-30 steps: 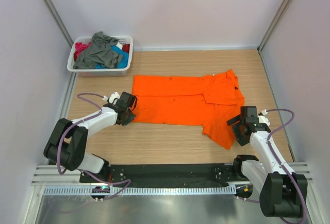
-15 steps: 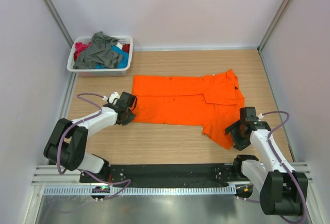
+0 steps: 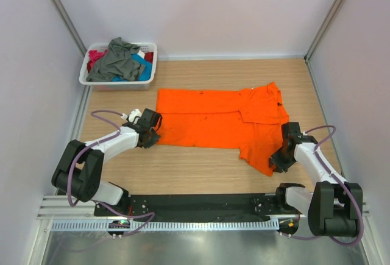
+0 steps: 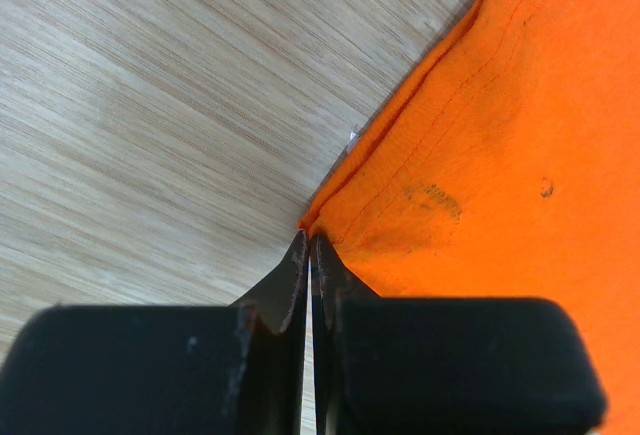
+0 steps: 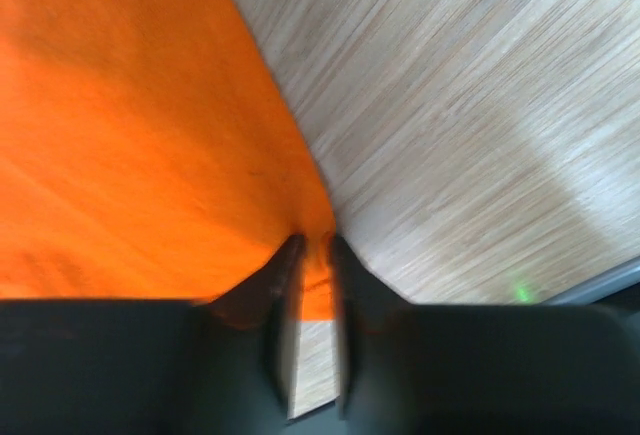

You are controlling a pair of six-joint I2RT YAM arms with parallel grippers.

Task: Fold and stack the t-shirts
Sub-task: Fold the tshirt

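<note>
A bright orange t-shirt (image 3: 213, 120) lies spread flat on the wooden table, its right part folded over. My left gripper (image 3: 153, 135) sits at the shirt's near-left corner. In the left wrist view that gripper (image 4: 309, 237) is shut, with the hem corner (image 4: 318, 217) pinched at its tips. My right gripper (image 3: 276, 159) is low at the shirt's near-right edge. The blurred right wrist view shows it (image 5: 312, 245) closed narrow on the orange edge (image 5: 316, 273), which lies between the fingers. More t-shirts are heaped in the basket: dark grey (image 3: 119, 61), teal-blue (image 3: 144, 70) and red-pink (image 3: 95, 57).
A white laundry basket (image 3: 119, 84) stands at the far left corner. Pale walls enclose the table on three sides. Bare wood (image 3: 195, 167) runs between the shirt and the black base rail (image 3: 201, 205) at the near edge.
My right gripper moved slightly toward the front at the shirt's near-right edge and closed from wide open. The left gripper and the shirt have stayed put.
</note>
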